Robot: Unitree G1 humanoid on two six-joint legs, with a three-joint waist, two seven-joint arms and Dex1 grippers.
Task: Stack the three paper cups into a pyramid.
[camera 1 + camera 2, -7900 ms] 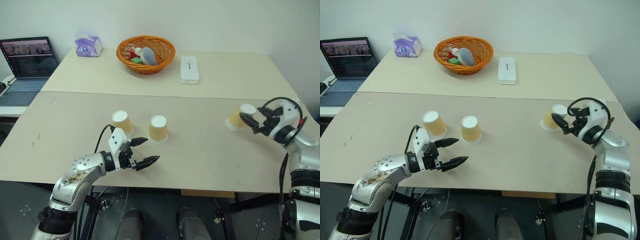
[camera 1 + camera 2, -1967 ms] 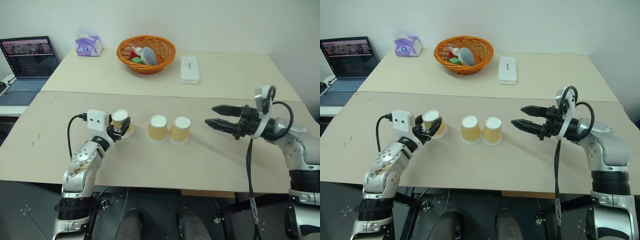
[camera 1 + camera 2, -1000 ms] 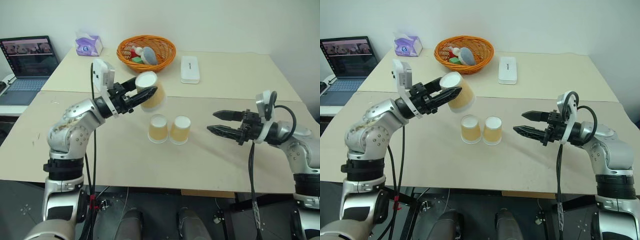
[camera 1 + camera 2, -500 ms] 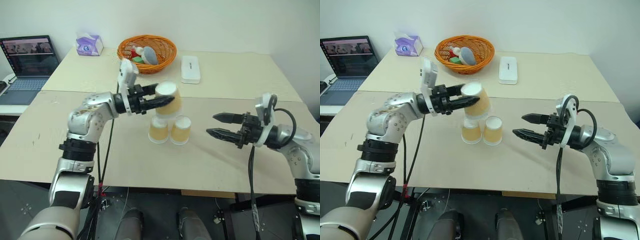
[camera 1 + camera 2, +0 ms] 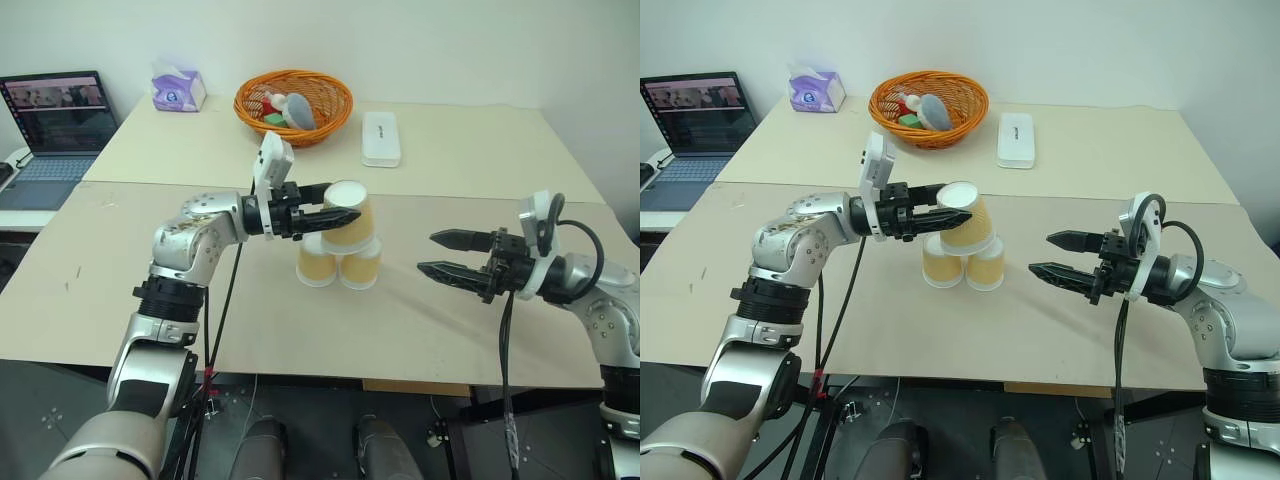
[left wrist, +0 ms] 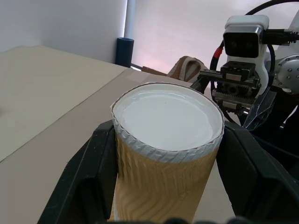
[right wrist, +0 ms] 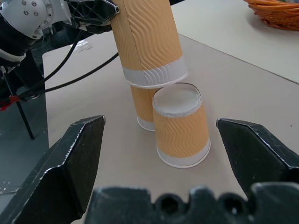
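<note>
From the head views, the left gripper [image 5: 335, 217] clamps the third cup [image 5: 349, 212] upright just above the two base cups [image 5: 338, 267], while from the right wrist that cup's rim hangs a touch off the seam below, the empty, wide-open right gripper [image 5: 1052, 255] standing well aside.

Three paper cups in all. One cup [image 5: 349, 213] sits between the jaws of the left gripper [image 5: 338, 214], clamped from both sides. Two cups stand side by side just below those jaws: a left cup [image 5: 315, 266] and a right cup [image 5: 361, 267], both well in front of the spread jaws of the right gripper [image 5: 442, 253]. Farther off lie one basket [image 5: 293, 102], one tissue box [image 5: 178, 87], one white case [image 5: 381, 138] and one laptop [image 5: 53, 118]. Two tables [image 5: 470, 150] stand edge to edge.
</note>
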